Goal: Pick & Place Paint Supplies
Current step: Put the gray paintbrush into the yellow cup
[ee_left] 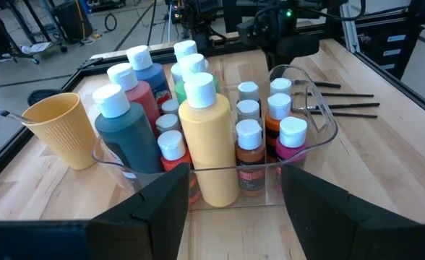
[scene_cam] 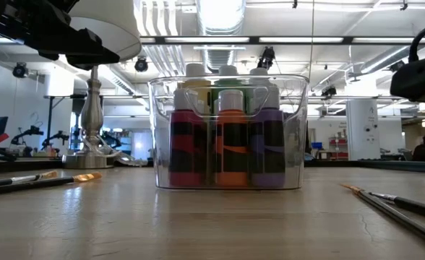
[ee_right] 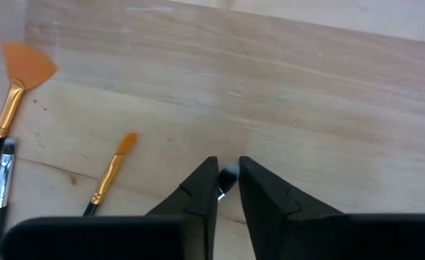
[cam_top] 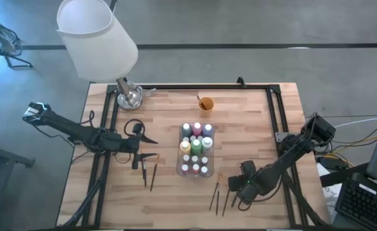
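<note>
Right gripper (ee_right: pixel 228 189) nearly closed beside paintbrushes, angled low over table (ee_right: pixel 285 87).

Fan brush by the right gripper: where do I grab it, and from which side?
Grip the fan brush from straight above on its dark handle, behind the gold ferrule. It lies flat on the table, its bristles are splayed and delicate, and another brush lies close alongside, so keep the fingers narrow.

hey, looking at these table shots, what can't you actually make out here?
- Right gripper: its fingers are nearly closed at something small and pale; too little shows to name it.
- Paintbrushes near it: high view shows thin lines only, bristles too small.
- Paint bottles in the clear tray: low view's front row hides those behind.
- Orange cup: left wrist view hides the lower part of the brush inside behind its wall.
</note>
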